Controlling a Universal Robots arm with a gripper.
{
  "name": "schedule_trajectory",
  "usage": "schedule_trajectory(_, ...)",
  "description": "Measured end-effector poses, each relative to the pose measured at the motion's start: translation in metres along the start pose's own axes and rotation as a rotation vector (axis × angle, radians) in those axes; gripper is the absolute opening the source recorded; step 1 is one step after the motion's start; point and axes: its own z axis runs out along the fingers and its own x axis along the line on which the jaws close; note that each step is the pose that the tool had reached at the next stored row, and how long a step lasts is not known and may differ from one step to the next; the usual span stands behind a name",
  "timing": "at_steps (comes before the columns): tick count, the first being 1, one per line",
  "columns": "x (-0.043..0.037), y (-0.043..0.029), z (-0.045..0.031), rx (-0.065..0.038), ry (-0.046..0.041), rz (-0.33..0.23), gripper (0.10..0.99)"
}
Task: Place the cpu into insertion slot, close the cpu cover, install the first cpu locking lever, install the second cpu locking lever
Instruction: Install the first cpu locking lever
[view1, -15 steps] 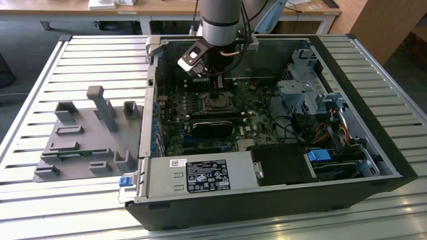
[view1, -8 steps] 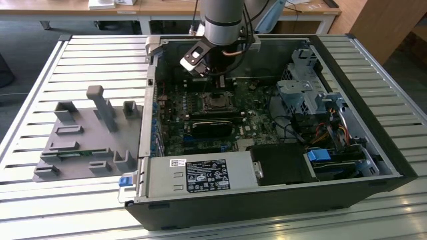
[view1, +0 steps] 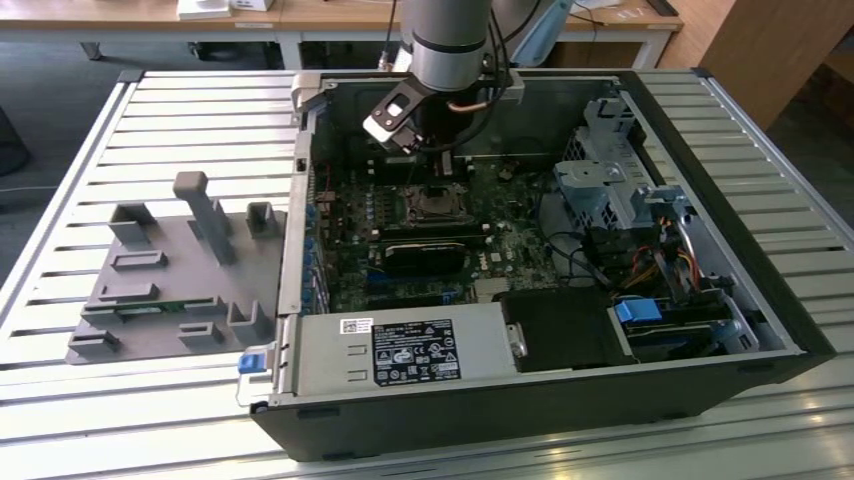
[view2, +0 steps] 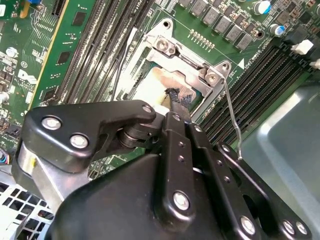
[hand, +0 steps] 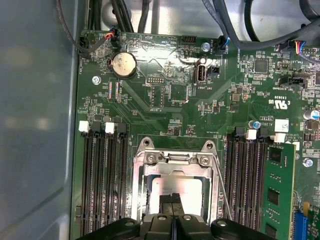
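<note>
Claw (view1: 430, 158) of mine hangs over the socket inside the open computer case (view1: 747, 300) in the exterior view. In the second wrist view, my fingertips (view2: 176, 102) are pressed together, holding nothing, at the cpu (view2: 152, 85), which lies seated under the cpu cover (view2: 191, 75). In the first wrist view, a wire lever (hand: 224, 192) stands unlatched beside the cover. I judge the chip light, stiff and fragile, so I would grip its edges.

High exterior; both wrist views near socket (hand: 172, 159)
</note>
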Motion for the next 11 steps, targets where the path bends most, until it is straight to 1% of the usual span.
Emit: schedule_trajectory(11, -0.0001, 0.0, -0.0034, 0.0, -0.0001, 0.0, 0.106)
